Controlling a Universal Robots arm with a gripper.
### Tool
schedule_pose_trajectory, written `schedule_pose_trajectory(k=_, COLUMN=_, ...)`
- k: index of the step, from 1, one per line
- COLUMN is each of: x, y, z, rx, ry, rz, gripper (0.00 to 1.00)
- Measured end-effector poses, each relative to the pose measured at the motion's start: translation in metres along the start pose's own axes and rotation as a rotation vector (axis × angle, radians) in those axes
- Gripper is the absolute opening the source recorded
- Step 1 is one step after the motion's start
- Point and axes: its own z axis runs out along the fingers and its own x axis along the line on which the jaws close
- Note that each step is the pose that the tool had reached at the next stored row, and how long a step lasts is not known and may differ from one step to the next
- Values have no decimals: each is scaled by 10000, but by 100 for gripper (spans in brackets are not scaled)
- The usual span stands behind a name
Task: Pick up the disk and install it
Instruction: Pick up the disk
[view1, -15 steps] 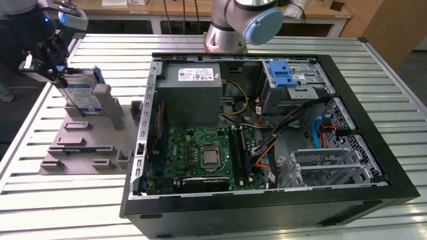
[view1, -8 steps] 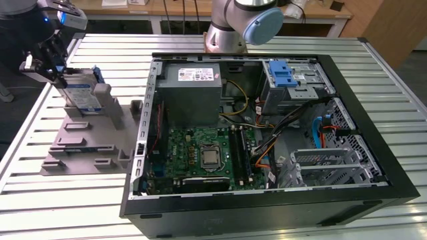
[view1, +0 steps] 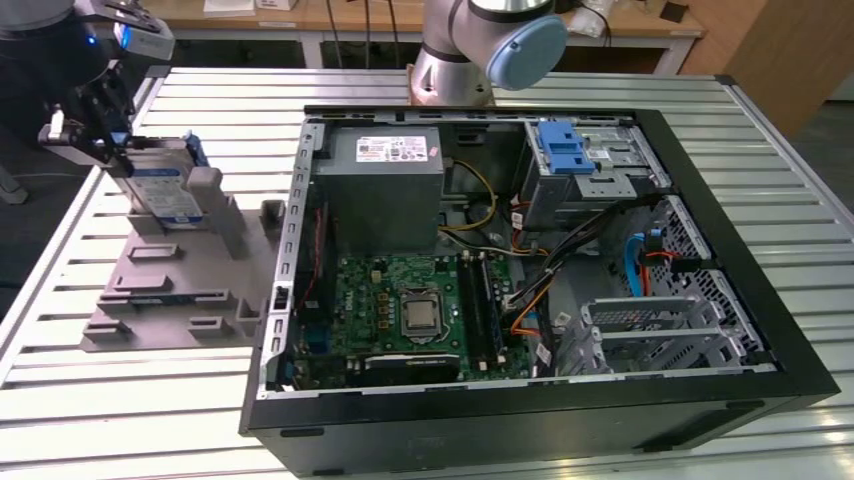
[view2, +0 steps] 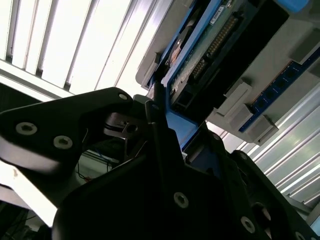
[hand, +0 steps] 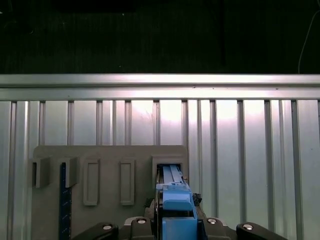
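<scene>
Your black gripper (view1: 114, 150) is seemingly pinching the silver-grey, blue-framed disk (view1: 167, 195) standing upright in the grey slotted plastic holder (view1: 160, 300), which is exposing its edge for grasping.

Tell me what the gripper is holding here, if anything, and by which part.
The gripper is shut on the disk, gripping its upper end at the blue carrier bracket; the disk's lower end sits in the grey holder.
</scene>
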Motion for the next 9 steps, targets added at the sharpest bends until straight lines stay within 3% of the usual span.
schedule_pose_trajectory(k=4, x=2, y=0, z=0, rx=0, ry=0, rz=-1, gripper=38)
schedule_pose_trajectory(k=5, x=2, y=0, z=0, rx=0, ry=0, rz=-1, gripper=44)
schedule_pose_trajectory(k=9, x=3, y=0, z=0, rx=0, ry=0, rz=-1, gripper=43)
